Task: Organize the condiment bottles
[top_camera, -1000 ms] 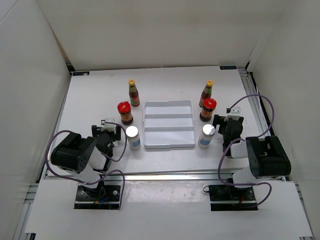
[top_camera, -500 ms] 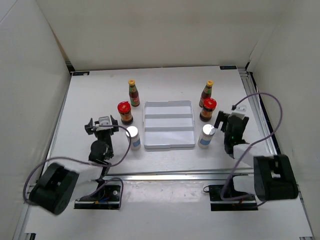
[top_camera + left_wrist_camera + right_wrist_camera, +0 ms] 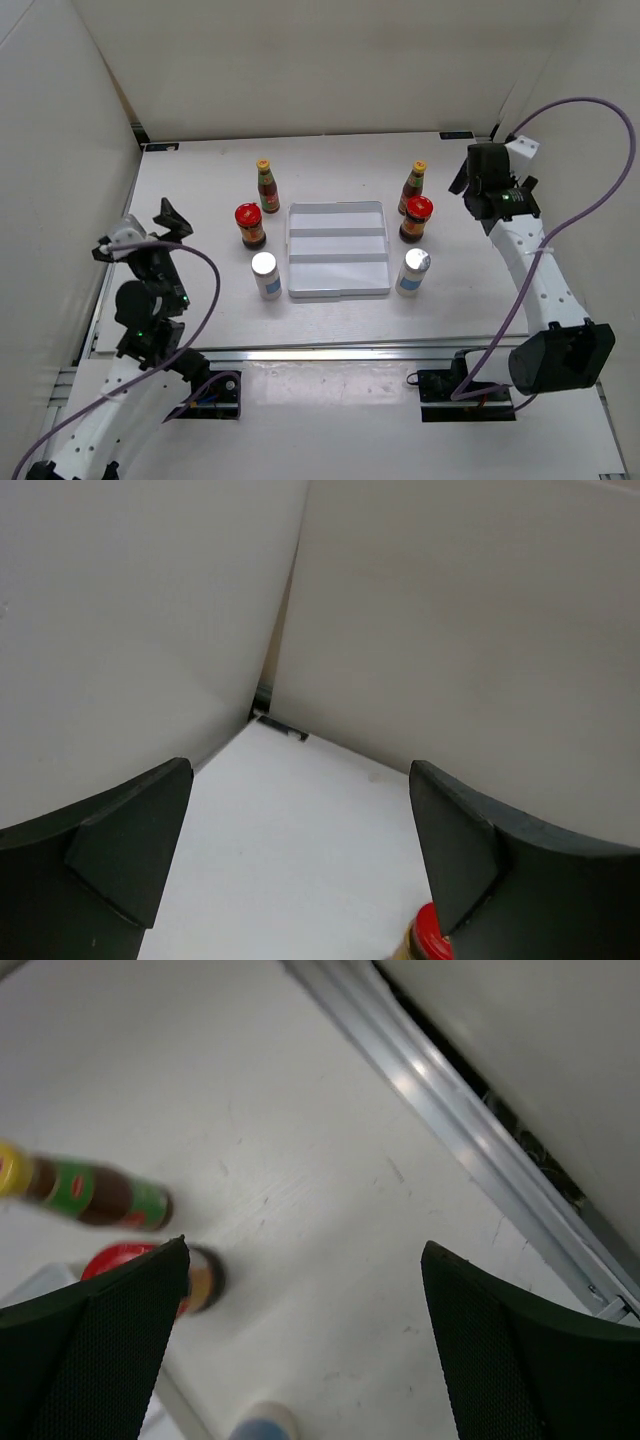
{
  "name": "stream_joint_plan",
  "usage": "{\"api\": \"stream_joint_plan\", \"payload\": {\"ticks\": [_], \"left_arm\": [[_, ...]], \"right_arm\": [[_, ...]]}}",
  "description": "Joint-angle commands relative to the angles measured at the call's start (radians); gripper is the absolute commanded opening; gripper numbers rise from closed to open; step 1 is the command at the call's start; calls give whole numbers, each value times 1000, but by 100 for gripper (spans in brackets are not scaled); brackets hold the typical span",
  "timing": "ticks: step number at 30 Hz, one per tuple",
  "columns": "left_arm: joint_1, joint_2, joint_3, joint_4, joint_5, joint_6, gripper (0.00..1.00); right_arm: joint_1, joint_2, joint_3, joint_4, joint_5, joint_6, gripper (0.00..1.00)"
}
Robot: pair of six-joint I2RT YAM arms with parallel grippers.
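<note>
Six condiment bottles stand around the white tray [image 3: 337, 285]. Left of it are a yellow-capped dark bottle [image 3: 266, 186], a red-lidded jar [image 3: 249, 225] and a silver-capped shaker [image 3: 265, 275]. Right of it are another dark bottle [image 3: 414, 186], jar [image 3: 417, 218] and shaker [image 3: 413, 271]. My left gripper [image 3: 140, 233] hangs open above the table's left side, well left of the jar, whose red lid [image 3: 428, 936] peeks past one finger. My right gripper [image 3: 470, 195] is open and raised right of the right-hand bottles. Its view shows the dark bottle [image 3: 92, 1193], jar [image 3: 205, 1278] and shaker [image 3: 262, 1424] below, blurred.
White walls close in the table on three sides. A metal rail [image 3: 470, 1130] runs along the right edge, and another rail [image 3: 330, 352] along the near edge. Cables loop from both arms.
Both arms have unfolded and risen from their low pose near the front shakers. The left gripper swung out to the left, the right one up toward the back right. Both stayed open.
</note>
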Motion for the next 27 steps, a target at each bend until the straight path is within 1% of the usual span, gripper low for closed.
{"api": "stream_joint_plan", "payload": {"ticks": [1,2,3,5,6,7,8,11,12,13,16,17,18,19,22,24,27], "left_arm": [[-5,46,246,-713,-144,-320,100],[-5,67,331,-835,-144,-433,100],[-5,86,351,-959,-153,-487,100],[-5,97,341,-980,-153,-573,100],[-5,97,330,-980,-105,-586,100],[-5,115,330,-980,-47,-548,100],[-5,129,330,-962,62,-450,100],[-14,153,319,-948,158,-402,100],[-14,154,310,-934,158,-402,100],[-14,163,310,-922,158,-402,100],[-14,189,279,-891,98,-417,100],[-14,189,267,-891,98,-426,100],[-14,189,267,-881,109,-438,100],[-14,189,255,-862,153,-439,100],[-14,170,244,-841,210,-439,100],[-25,158,244,-841,210,-439,100],[-34,99,235,-841,282,-426,100]], "right_arm": [[68,-61,54,-196,-194,-53,100],[78,-85,54,-196,-260,-53,100],[78,-113,44,-196,-297,-65,100],[88,-191,24,-180,-392,-105,100],[88,-211,24,-170,-455,-123,100],[88,-243,24,-169,-612,-148,100],[88,-256,24,-169,-682,-175,100],[88,-300,24,-197,-816,-186,100],[88,-310,33,-217,-831,-205,100],[88,-326,33,-258,-809,-215,100],[88,-349,33,-317,-738,-261,100],[88,-350,33,-330,-750,-274,100],[88,-359,33,-331,-803,-298,100],[88,-359,18,-309,-840,-312,100],[88,-370,-21,-271,-841,-294,100],[88,-308,-21,-271,-824,-303,100],[98,-248,-71,-237,-825,-303,100]]}}
